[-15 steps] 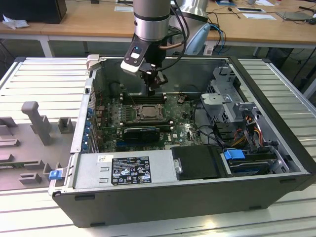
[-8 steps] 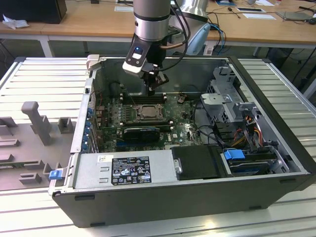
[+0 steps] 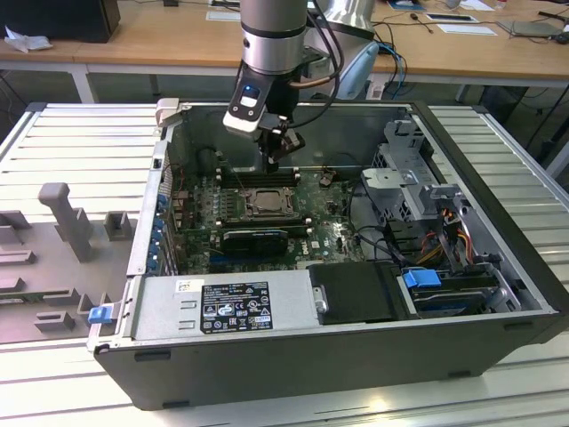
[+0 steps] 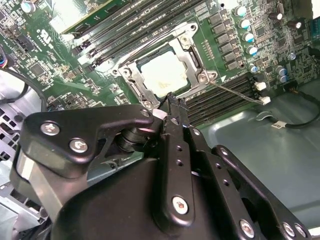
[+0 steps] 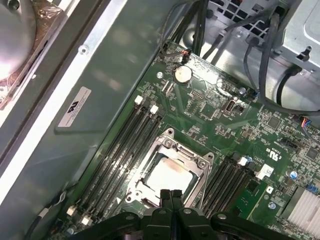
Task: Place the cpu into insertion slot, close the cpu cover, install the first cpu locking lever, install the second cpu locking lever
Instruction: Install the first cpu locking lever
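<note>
The cpu (image 5: pixel 167 177) lies in the insertion slot (image 3: pixel 265 203), its pale metal face (image 4: pixel 165 72) showing through the window of the cpu cover (image 5: pixel 200 167). The silvery cover frame (image 4: pixel 192 55) lies flat over the chip. A thin wire lever (image 4: pixel 235 91) sticks out from one socket corner across the black memory slots. Another lever (image 4: pixel 150 47) runs along the socket's edge. My gripper (image 3: pixel 274 165) hangs just above the socket's edge, and both wrist views show its black fingertips pressed together (image 5: pixel 170 192) (image 4: pixel 172 98) with nothing between them.
The motherboard sits inside an open computer case (image 3: pixel 293 356) on a slatted metal table. Black memory slots (image 5: pixel 125 145) flank the socket on both sides. A long black card (image 3: pixel 256 237), cables and a drive cage (image 3: pixel 409 178) crowd the exterior view's right.
</note>
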### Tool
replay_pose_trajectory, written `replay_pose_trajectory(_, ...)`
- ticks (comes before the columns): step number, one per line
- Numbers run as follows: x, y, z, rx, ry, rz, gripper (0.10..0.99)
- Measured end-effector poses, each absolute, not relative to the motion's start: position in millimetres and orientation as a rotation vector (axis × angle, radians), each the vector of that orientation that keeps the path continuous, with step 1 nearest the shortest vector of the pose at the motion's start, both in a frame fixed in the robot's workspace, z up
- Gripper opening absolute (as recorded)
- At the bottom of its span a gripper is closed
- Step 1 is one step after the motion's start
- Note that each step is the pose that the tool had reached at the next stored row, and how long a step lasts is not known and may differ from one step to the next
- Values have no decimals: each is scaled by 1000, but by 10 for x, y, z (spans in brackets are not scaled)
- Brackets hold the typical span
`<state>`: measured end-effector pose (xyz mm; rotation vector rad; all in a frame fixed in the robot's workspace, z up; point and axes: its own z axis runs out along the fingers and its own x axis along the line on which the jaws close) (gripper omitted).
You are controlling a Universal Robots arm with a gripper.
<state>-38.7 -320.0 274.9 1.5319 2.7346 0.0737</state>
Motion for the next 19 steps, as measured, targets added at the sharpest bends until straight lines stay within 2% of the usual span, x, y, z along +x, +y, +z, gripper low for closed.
replay_pose_trajectory(19, -387, -3200, 2749, 1342, 2836, 74, 106)
